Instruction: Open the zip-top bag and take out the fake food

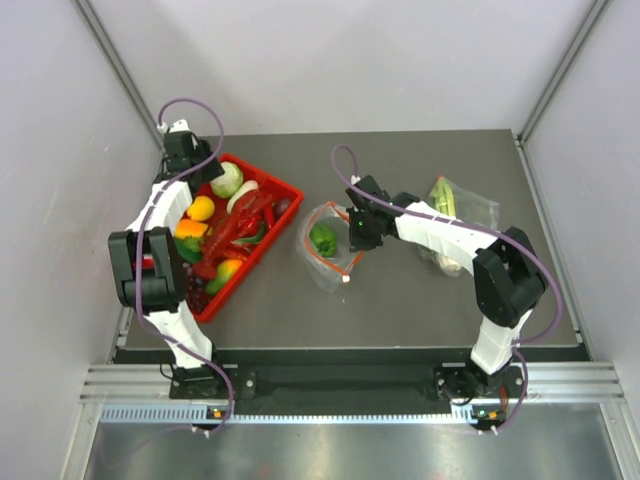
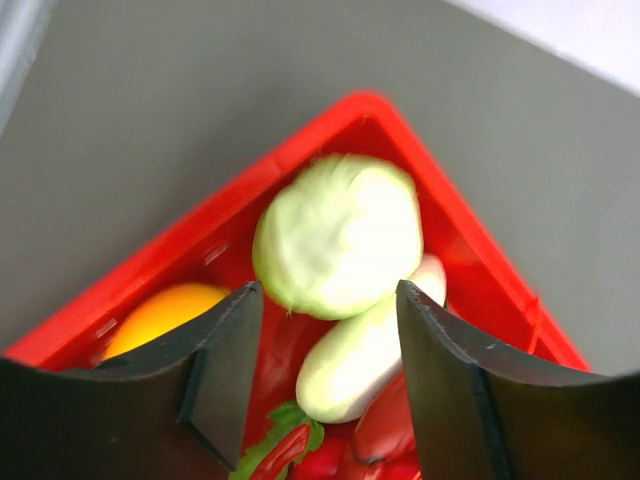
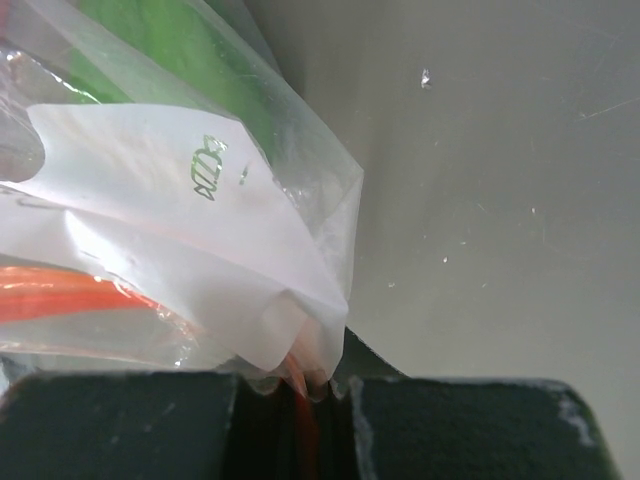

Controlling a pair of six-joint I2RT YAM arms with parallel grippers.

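While the right gripper [image 3: 295, 400] pinches the zip-top bag [image 1: 328, 245] edge, the left gripper [image 2: 320, 370] hangs spread over the cabbage [image 2: 338, 235] in the red bin [image 1: 285, 190]; next, fetch the green piece [image 1: 323, 238] from the bag.

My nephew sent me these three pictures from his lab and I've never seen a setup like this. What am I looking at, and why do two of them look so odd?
You see two white robot arms bolted at the near edge of a dark table. The overhead picture shows the whole scene. The other two come from small cameras on each arm's wrist, so they look close-up.

The left gripper hovers with open jaws over a red basket of toy food, above a pale green cabbage. It holds nothing.

The right gripper has its jaws shut on the edge of a clear zip-top bag with an orange-red strip; a green piece sits inside.

Another clear bag lies behind the right arm.
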